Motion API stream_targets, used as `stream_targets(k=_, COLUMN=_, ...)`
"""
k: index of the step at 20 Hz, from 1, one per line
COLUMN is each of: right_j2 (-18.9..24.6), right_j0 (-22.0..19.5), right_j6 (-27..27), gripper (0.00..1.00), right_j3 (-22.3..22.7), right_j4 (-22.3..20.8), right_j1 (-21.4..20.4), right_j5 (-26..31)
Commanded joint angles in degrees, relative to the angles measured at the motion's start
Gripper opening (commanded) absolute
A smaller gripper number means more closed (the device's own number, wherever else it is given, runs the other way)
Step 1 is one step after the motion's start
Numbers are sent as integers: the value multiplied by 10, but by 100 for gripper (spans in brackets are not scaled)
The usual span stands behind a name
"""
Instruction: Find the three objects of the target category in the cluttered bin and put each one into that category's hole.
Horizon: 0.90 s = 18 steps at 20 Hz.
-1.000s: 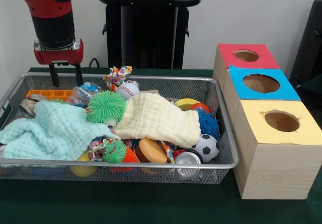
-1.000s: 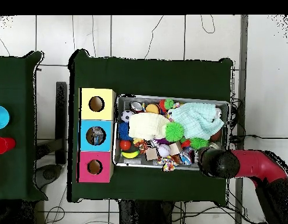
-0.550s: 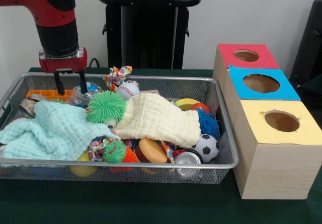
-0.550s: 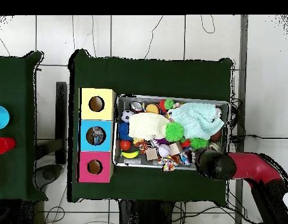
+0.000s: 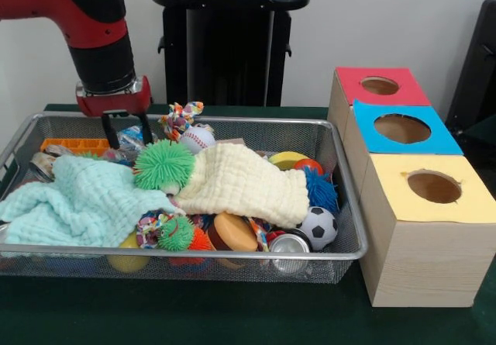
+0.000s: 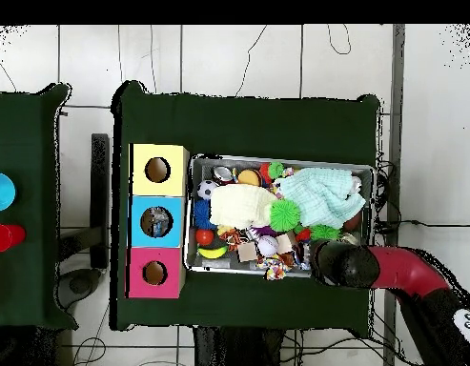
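Two views reach me. From the front, my hand [image 5: 129,131] hangs at the far-left part of the wire bin [image 5: 341,229], its two black fingers [image 5: 114,133] spread apart and empty, tips down among the clutter just beside the orange tray [image 5: 75,144] and a clear wrapped packet [image 5: 133,137]. A mint cloth [image 5: 74,201] and a cream cloth [image 5: 244,181] cover much of the pile, with a green spiky ball [image 5: 163,166] sitting between them. A baseball [image 5: 198,138], a small soccer ball [image 5: 318,225] and a blue spiky ball [image 5: 320,190] lie exposed. Beside the bin stand three wooden boxes: the red-topped box [image 5: 380,86], blue-topped box [image 5: 401,128] and yellow-topped box [image 5: 434,187], each with a round hole.

Overhead, the arm [image 6: 391,269] covers the bin's lower right corner, hiding the hand. A banana [image 6: 213,252] lies inside the bin near its lower edge.
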Motion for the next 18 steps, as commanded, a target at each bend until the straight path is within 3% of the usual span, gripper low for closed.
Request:
stream_targets(k=1, right_j2=-18, right_j0=23, right_j6=57, gripper=100, right_j3=-38, right_j4=26, right_j1=38, right_j5=-31)
stream_targets(k=5, right_j2=-28, right_j0=21, right_j6=53, gripper=100, right_j3=-41, right_j4=13, right_j1=50, right_j5=-56)
stream_targets(k=9, right_j2=-56, right_j0=34, right_j6=58, gripper=100, right_j3=-58, right_j4=-26, right_j1=51, right_j5=-80)
stream_targets(k=13, right_j2=-83, right_j0=48, right_j6=30, gripper=100, right_j3=-62, right_j4=-42, right_j1=30, right_j5=-46)
stream_targets(k=18, right_j2=-101, right_j0=59, right_j6=2, gripper=100, right_j3=-56, right_j4=-24, right_j1=-7, right_j5=16)
